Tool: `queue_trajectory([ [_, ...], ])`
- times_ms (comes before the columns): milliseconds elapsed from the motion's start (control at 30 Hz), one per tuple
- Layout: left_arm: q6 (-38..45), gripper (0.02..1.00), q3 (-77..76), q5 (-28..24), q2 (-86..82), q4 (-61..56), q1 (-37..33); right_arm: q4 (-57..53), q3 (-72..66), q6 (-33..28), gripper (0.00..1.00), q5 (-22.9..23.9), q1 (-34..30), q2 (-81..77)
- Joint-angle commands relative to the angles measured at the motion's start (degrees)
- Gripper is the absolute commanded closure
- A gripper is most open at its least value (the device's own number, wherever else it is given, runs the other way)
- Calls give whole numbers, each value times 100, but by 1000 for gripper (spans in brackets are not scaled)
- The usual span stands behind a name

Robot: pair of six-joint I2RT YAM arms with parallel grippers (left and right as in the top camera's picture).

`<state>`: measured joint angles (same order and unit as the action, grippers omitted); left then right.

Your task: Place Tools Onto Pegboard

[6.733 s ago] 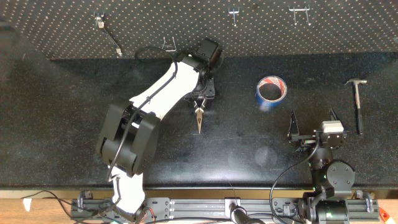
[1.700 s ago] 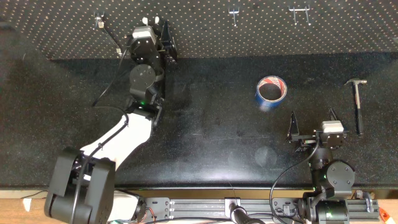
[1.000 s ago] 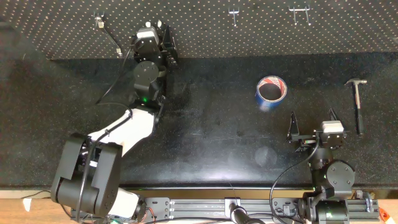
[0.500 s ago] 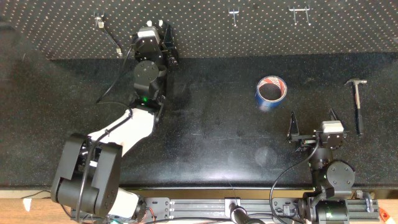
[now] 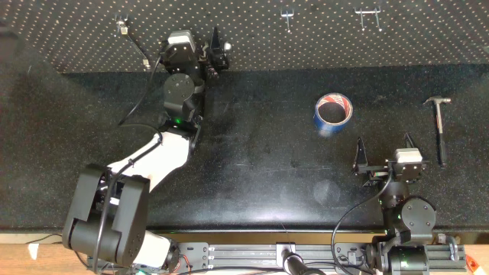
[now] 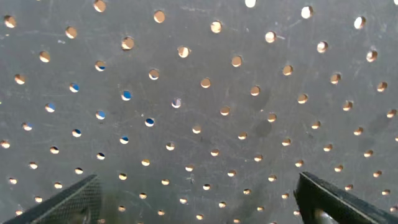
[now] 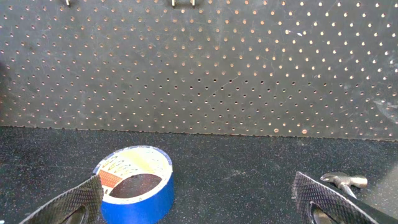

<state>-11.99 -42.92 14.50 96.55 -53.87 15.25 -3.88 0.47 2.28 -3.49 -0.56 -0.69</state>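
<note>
Black tabletop [image 5: 267,153] holds one tape roll [image 5: 333,113], apparently one hammer [image 5: 438,130].

Blue tape roll [image 5: 333,113], hammer [image 5: 439,131] lying flat

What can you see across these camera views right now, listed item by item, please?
Perforated pegboard: one, dark, standing along the worktop's far edge.
Bare metal hooks: two, silver, on the pegboard's right part.
Thin hanging item: one, black, on the pegboard's left; kind unclear.
Roll of tape: one, blue, lying flat on the worktop, right of centre.
Hammer: one, metal head and dark handle, at the worktop's far right.
Textured worktop: one, black.
Left gripper: one, black, open, close up to the pegboard.
Right gripper: one, black, open, facing the tape.
</note>
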Motion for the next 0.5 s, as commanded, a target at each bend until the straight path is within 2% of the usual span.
queue_trajectory([
  [33, 20, 23, -125, -22, -249, 269, -50, -15, -24, -61, 5, 50, 33, 39],
  [133, 22, 23, -125, -20, -688, 822, -76, -15, -24, -63, 5, 50, 33, 39],
  [267, 20, 23, -57, -44, -1961, 2382, -302, -15, -24, -61, 5, 50, 33, 39],
  [367, 20, 23, 367, -422, -3161, 3368, -667, -15, -24, -61, 5, 50, 33, 39],
  [500, 17, 23, 1672, -800, -4760, 3648, -1056, -15, -24, -63, 5, 50, 33, 39],
])
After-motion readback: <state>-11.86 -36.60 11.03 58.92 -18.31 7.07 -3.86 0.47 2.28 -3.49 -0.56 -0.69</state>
